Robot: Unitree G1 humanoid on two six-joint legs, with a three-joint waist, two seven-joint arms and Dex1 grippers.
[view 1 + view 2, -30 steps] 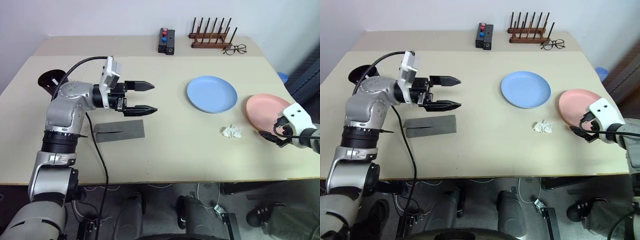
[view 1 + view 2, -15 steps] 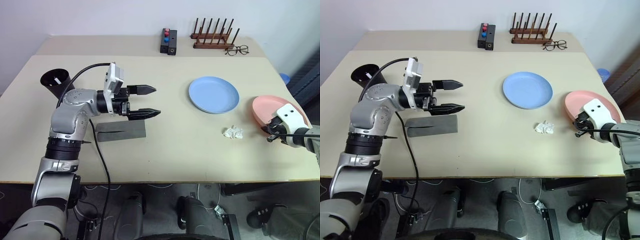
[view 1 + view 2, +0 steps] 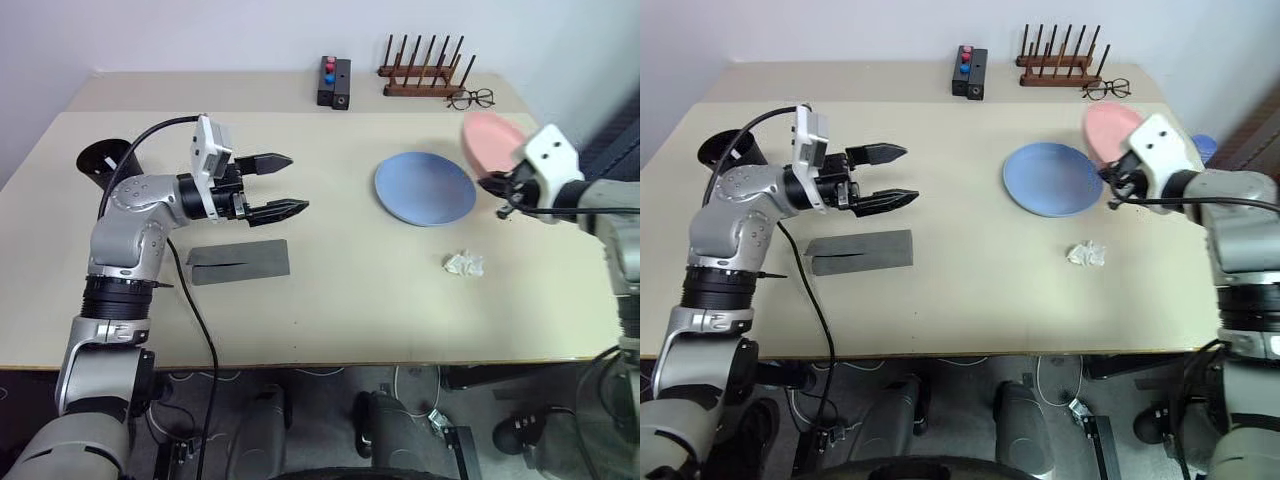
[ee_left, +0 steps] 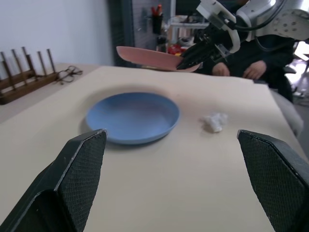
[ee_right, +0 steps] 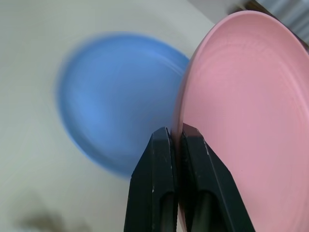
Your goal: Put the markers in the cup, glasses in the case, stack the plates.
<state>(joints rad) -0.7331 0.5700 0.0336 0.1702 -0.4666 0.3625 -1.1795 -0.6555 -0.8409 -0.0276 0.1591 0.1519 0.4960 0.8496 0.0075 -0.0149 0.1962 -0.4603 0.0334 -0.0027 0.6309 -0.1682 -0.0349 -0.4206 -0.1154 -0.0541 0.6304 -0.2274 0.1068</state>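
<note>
Since a second ago, we note the pink plate (image 3: 490, 138) has left the counter's right edge: it now hangs tilted in the air, up and to the right of the blue plate, carried there by the right arm. Our left arm has barely shifted.

Counter (image 3: 340, 300): beige, wide, with a second raised strip along the wall.

Blue plate (image 3: 424, 188): flat on the counter, right of centre, nothing on it. The pink plate overlaps its far right rim in the head views but sits above it, not touching.

Right gripper (image 3: 1114, 188): jaws pinched tight on the near rim of the pink plate; the right wrist view shows both fingers (image 5: 155, 183) clamped edge-on to the rim, with the blue plate below.

Left gripper (image 3: 282, 185): raised over the counter's left half, pointing toward the blue plate, jaws spread wide and holding nothing.

Case (image 3: 238, 262): grey, flat on the counter just below the left gripper.

Cup (image 3: 103, 160): black, at the far left of the counter, partly behind the left arm.

Wooden rack (image 3: 423, 72) and a black box (image 3: 333, 82) with red and blue buttons stand on the back strip; thin wire spectacles (image 3: 470, 98) lie beside the rack.

Crumpled white scrap (image 3: 463, 264): near the blue plate's front side.
</note>
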